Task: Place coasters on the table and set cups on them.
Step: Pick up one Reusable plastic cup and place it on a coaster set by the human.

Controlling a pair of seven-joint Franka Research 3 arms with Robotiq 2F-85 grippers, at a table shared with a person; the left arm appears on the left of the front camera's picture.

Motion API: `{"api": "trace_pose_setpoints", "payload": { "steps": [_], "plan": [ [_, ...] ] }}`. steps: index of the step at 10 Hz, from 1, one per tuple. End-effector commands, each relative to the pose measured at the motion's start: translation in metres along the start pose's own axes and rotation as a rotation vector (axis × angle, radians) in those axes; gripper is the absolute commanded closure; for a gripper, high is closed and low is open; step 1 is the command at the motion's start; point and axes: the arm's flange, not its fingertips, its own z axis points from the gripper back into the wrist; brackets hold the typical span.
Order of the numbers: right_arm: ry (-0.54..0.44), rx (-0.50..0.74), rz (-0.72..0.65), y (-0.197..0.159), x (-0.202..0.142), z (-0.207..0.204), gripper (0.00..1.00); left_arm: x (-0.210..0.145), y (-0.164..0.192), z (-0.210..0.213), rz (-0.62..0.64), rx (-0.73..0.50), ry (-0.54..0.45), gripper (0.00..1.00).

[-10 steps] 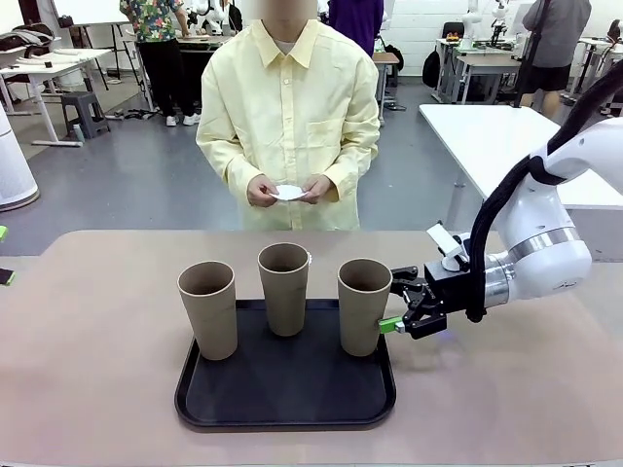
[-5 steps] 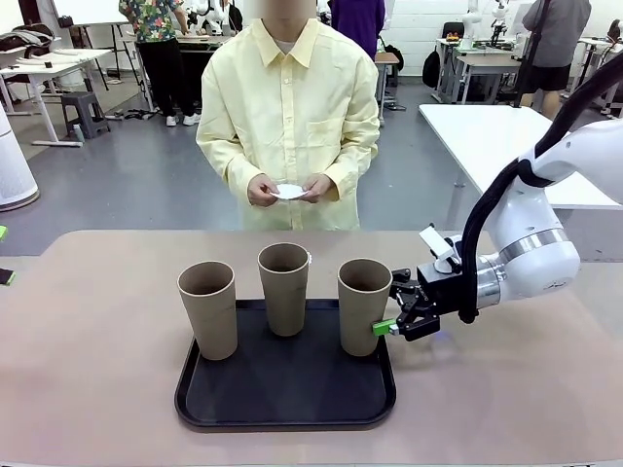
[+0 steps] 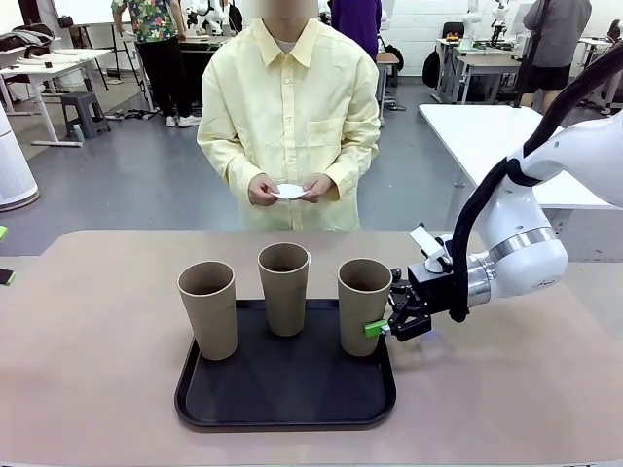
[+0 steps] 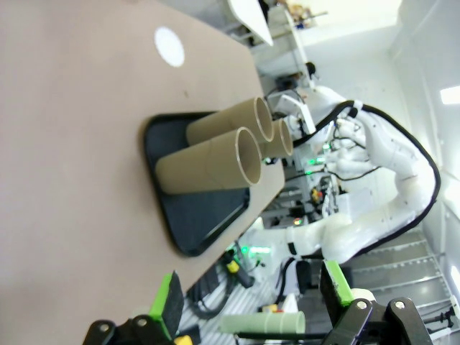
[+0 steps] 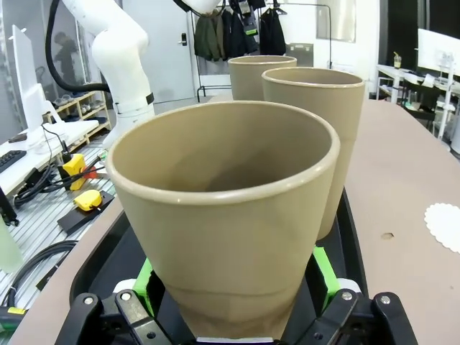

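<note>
1. Looking from the front, I see three cups standing on a black tray [image 3: 292, 384] on the bench [image 3: 88, 370]: the left cup [image 3: 207, 311], the middle cup [image 3: 284, 290] and the right cup [image 3: 362, 306].
2. My right tool [image 3: 387, 309] is down low at the right cup, coming in from its right side. One green pad [image 3: 375, 329] shows in front of the cup's bottom. From here I cannot tell if it touches the cup.
3. A person stands at the far side of the bench. The person holds a white coaster [image 3: 289, 192] up in the air between one hand [image 3: 261, 191] and the other hand [image 3: 317, 188].
4. From the left wrist, my left tool [image 4: 251, 298] is wide open and has nothing between its fingers [image 4: 169, 310]. It is well apart from the cups.
5. This view is rolled, so the nearest cup [image 4: 208, 164] and the two behind it look tipped over, but they stand on the tray [image 4: 194, 223]. A second coaster [image 4: 169, 46] lies flat on the bench [image 4: 72, 144], apart from the tray. My right arm [image 4: 374, 144] shows beyond the cups.
6. From the right wrist, my right tool [image 5: 233, 277] is wide open. The nearest cup [image 5: 223, 194] sits right between its two green pads [image 5: 146, 279], down by the cup's bottom. The pads are just beside the cup wall, and I cannot tell if they press on it. The cup stands on the tray [image 5: 352, 215].
7. The next cup [image 5: 316, 129] and the far cup [image 5: 259, 75] stand behind it. A lacy coaster [image 5: 444, 226] lies on the bench [image 5: 402, 158] at the picture's right edge.
</note>
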Motion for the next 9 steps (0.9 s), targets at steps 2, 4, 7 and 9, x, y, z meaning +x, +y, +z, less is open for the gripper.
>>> {"api": "trace_pose_setpoints", "payload": {
  "steps": [2,4,7,9],
  "plan": [
    [-0.017,0.003,0.019,-0.0088,-0.0012,-0.0074,0.02,0.0005,-0.0001,0.0018,-0.014,-0.006,0.000,0.00],
    [-0.034,0.000,0.026,-0.0097,-0.0006,-0.0072,0.62,0.0005,-0.0001,0.0018,-0.014,-0.006,0.000,0.00],
    [-0.040,0.000,0.021,-0.0093,-0.0006,-0.0063,1.00,0.0005,-0.0001,0.0018,-0.014,-0.006,0.000,0.00],
    [-0.054,-0.014,0.024,-0.0036,0.0053,-0.0035,0.76,0.0005,-0.0001,0.0018,-0.014,-0.006,0.000,0.00]
  ]
}}
